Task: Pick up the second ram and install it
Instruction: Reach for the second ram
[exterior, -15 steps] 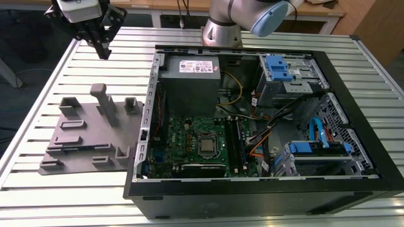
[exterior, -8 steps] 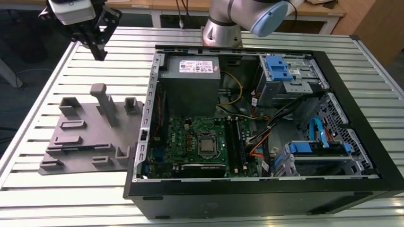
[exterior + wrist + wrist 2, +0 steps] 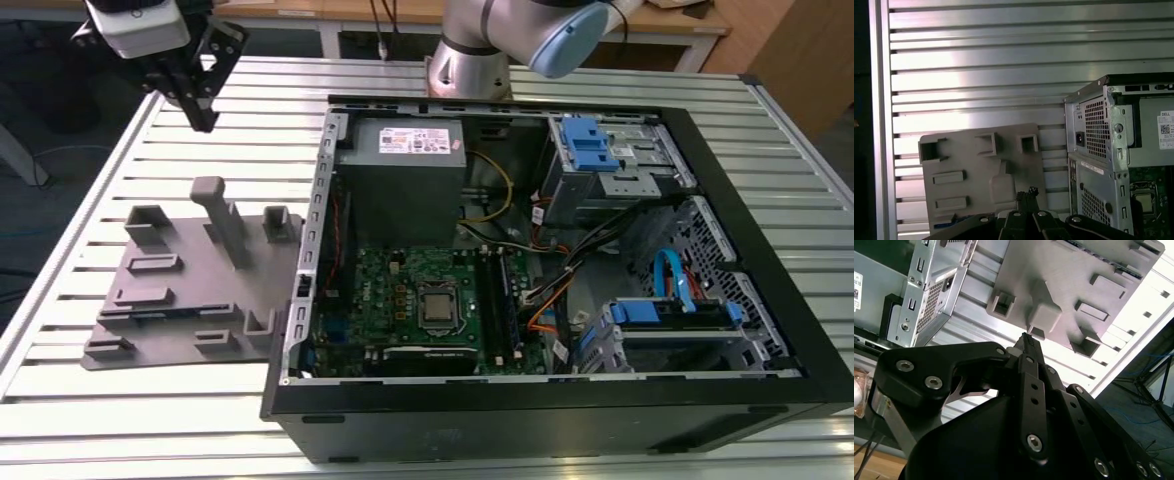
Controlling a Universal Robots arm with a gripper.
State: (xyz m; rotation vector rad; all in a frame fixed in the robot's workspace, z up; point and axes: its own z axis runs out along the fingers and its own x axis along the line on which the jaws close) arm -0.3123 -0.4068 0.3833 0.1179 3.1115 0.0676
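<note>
1. Tool (image 3: 204,122) hangs high over the worktop (image 3: 80,180), near the grey fixture (image 3: 174,290). In both wrist views its tips sit together, with nothing seen between them.
2. Second ram: too small to pick out on the fixture or the board (image 3: 400,285). Cannot tell where it lies.
3. Risk: if the tool descends closed, the tips would strike the fixture's post (image 3: 220,215) rather than straddle a stick.
4. Risk: sticks probably look alike, so the wrong one could be taken.
5. Risk: cables (image 3: 561,265) crowd the slots. A tilted stick would jam, or the tool could clip the case (image 3: 320,200) wall.

The gripper (image 3: 203,120) hangs raised, pointing down, its jaws pressed together.
</note>
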